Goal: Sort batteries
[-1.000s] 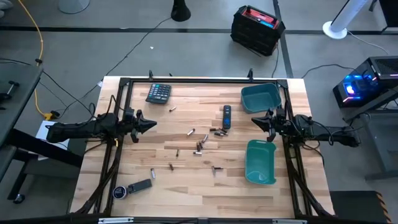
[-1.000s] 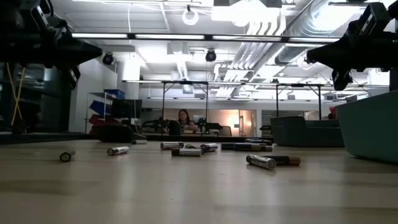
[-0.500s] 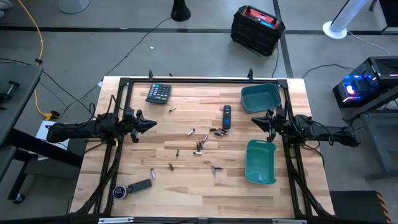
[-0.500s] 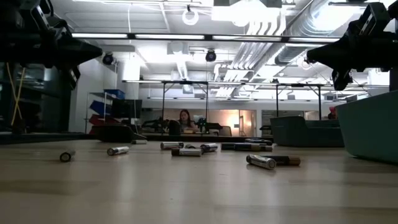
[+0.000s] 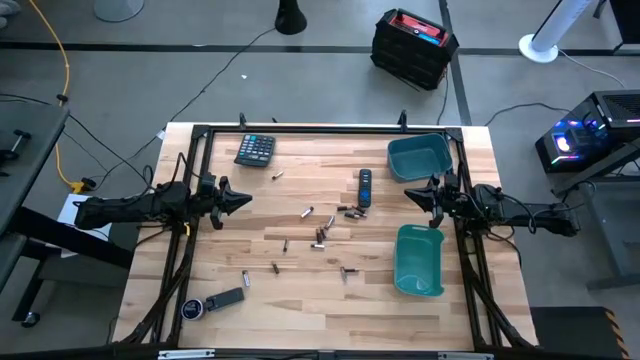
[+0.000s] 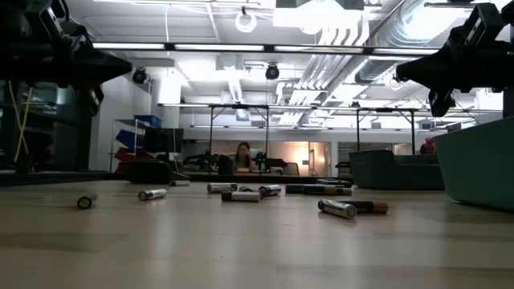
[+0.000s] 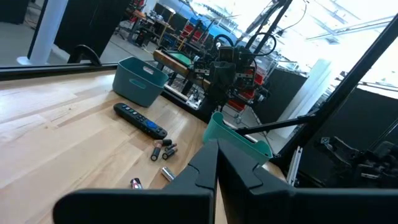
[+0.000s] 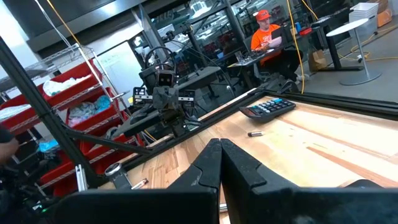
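Observation:
Several small dark and silvery batteries (image 5: pixel 320 235) lie scattered on their sides over the middle of the wooden table; in the low view they show as little cylinders (image 6: pixel 337 209). My left gripper (image 5: pixel 243 201) hovers shut above the table's left side, pointing toward the middle, its fingers together in the left wrist view (image 7: pixel 216 158). My right gripper (image 5: pixel 410 193) hovers shut at the right side, between the two teal bins, pointing toward the middle (image 8: pixel 221 149). Neither touches anything. A lone battery (image 5: pixel 278 175) lies near the calculator.
One teal bin (image 5: pixel 420 160) stands at the far right, another (image 5: pixel 418 262) at the near right. A black remote (image 5: pixel 365 187) lies left of the far bin, a dark calculator (image 5: pixel 255 149) at the far left, a small dark device (image 5: pixel 215 301) at the near left.

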Action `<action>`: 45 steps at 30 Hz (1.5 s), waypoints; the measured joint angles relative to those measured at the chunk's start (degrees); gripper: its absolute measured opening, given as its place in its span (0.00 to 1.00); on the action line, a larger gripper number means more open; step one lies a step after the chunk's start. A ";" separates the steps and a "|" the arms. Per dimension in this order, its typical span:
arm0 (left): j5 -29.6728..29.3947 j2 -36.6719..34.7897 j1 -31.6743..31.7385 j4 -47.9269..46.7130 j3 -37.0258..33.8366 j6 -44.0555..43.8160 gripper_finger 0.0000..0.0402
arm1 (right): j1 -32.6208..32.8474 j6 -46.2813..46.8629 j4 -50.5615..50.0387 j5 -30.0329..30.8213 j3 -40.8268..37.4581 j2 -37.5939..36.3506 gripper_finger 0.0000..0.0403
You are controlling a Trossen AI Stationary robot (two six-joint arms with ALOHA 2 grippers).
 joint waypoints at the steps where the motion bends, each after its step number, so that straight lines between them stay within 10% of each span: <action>1: -0.01 0.01 0.01 0.00 0.00 0.00 0.00 | 0.00 0.08 0.00 -0.02 0.02 0.00 0.00; 30: -0.01 0.01 0.01 0.02 -0.01 0.00 0.00 | -0.02 0.08 0.00 0.00 0.00 -0.01 0.00; 38: -21.81 3.64 -0.09 29.32 -0.04 -22.17 0.00 | 0.00 0.05 0.00 0.00 0.01 -0.01 0.00; 41: -13.90 11.12 -0.86 45.57 3.26 -13.57 0.00 | 0.00 -0.02 0.00 0.00 0.01 -0.02 0.00; 45: -4.15 27.37 -3.68 43.50 14.54 -7.23 0.00 | 0.00 0.00 0.00 -0.01 0.02 -0.02 0.00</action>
